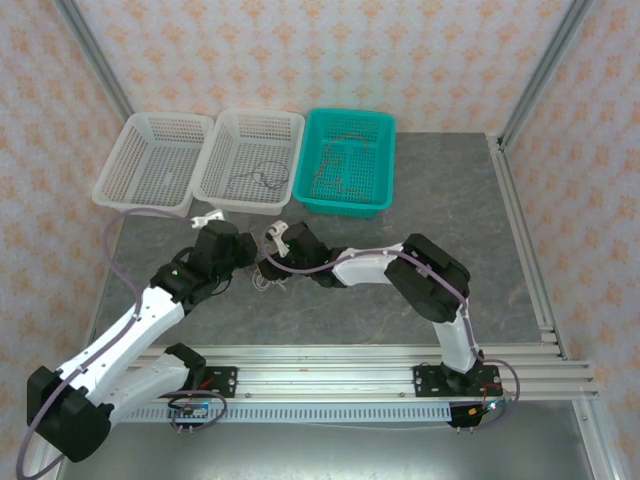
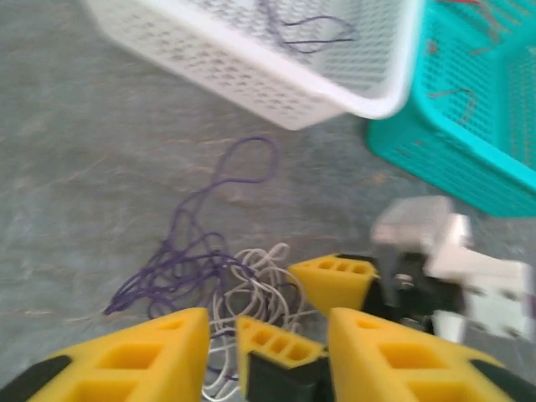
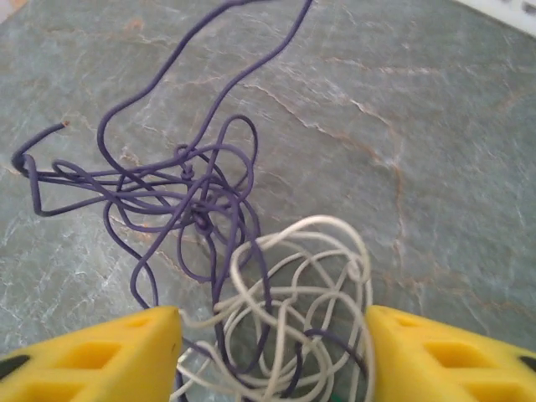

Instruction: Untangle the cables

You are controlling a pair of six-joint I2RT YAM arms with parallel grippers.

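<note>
The cables lie in a small heap on the bench, between my two hands and in front of the baskets. The purple cable is a loose scribble. The white cable is a curly ball just beside it. Where they meet, some purple loops go through the white ones.

My right hand is spread wide and low over the white ball, with one finger on each side of it. It grips nothing. My left hand is let go too, with its fingers apart and nothing held that I can see.

What worries me most is a bump. In the left wrist view, the right hand's yellow fingers sit just in front of my left hand, and one of them shows below the gap between its fingers. If I lower my left hand now, I think it could bump the other hand. The right hand might also catch both colours at once, and then a pull would make the knot tighter. The wires are very thin, so they may slip out too.

Behind the heap stand the middle white basket with a dark wire in it, the left white basket, and the teal basket with more wires inside. They are near but not in my way. Only my own hands crowd each other.
</note>
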